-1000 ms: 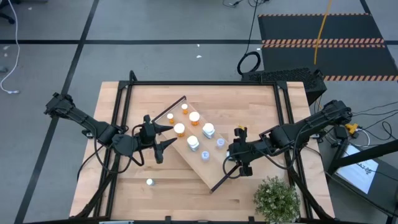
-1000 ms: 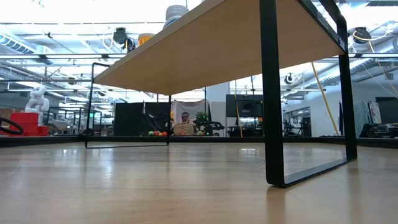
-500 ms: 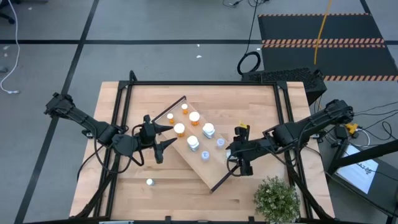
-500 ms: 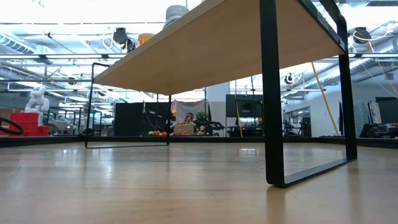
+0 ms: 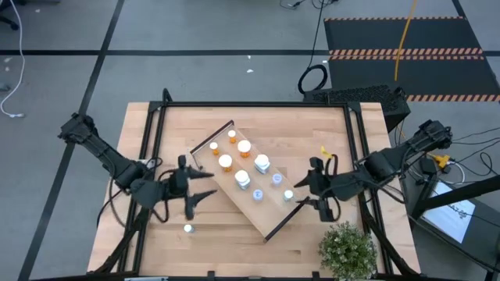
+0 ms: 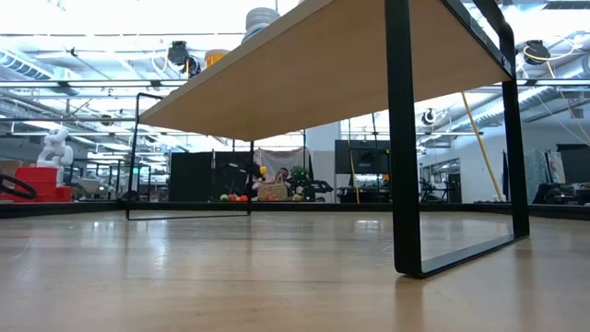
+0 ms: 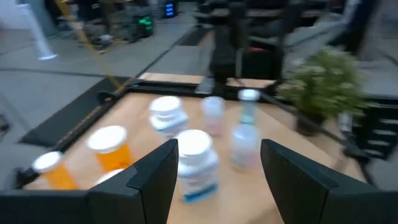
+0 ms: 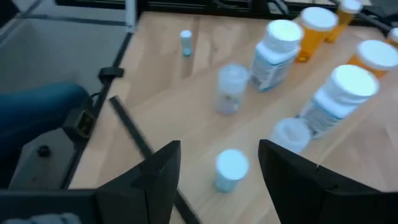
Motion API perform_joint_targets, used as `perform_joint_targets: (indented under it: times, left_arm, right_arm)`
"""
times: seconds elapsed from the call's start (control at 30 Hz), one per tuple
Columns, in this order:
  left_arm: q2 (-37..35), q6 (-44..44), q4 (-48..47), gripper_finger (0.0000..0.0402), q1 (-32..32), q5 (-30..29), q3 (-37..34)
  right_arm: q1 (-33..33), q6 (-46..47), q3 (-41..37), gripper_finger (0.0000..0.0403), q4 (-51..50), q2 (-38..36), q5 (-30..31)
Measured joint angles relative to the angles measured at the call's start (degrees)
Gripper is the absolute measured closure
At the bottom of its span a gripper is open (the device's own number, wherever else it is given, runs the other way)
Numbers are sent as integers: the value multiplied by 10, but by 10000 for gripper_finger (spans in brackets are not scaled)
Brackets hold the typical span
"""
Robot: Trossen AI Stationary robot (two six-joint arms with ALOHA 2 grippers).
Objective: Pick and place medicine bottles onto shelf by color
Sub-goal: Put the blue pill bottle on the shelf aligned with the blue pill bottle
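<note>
with one small bottle (image 5: 187, 229) lying off the shelf (image 5: 269, 222), the left gripper (image 5: 197, 184) hovered empty with fingers spread.
best to descend straight over its cap; the right gripper (image 5: 314, 192), open and empty, sat beside the shelf's end, nine bottles standing there.

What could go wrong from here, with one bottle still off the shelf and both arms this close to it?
1. The right gripper, open and empty, sits right beside the small clear bottle near the shelf end; a careless pull-back might tip it off.
2. The left gripper, also open, points at the packed bottles; a low sweep toward the stray bottle on the table could knock the orange bottles.
3. The stray bottle is small, so a grasp may slip.
</note>
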Motion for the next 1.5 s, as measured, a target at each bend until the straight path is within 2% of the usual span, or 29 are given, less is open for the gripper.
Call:
perform_joint_targets:
  times: [0.27,0.47,0.6,0.87,1.13,1.5]
  left_arm:
    - [2,-5,-11,172,-113,-22,22]
    - [29,-117,-63,172,-165,-18,22]
    - [53,-209,-88,172,-177,18,22]
    - [105,-328,-143,172,-174,114,22]
    - [126,-457,-226,172,-160,202,22]
    - [174,-492,-309,172,-141,315,21]
  right_arm:
    - [61,-14,-34,191,42,-50,85]
    - [86,-18,-60,191,44,-85,167]
    - [85,-31,-87,191,58,-97,178]
    - [84,-48,-100,191,72,-101,179]
    - [84,-70,-100,191,72,-101,179]
    - [84,-82,-100,191,68,-101,178]
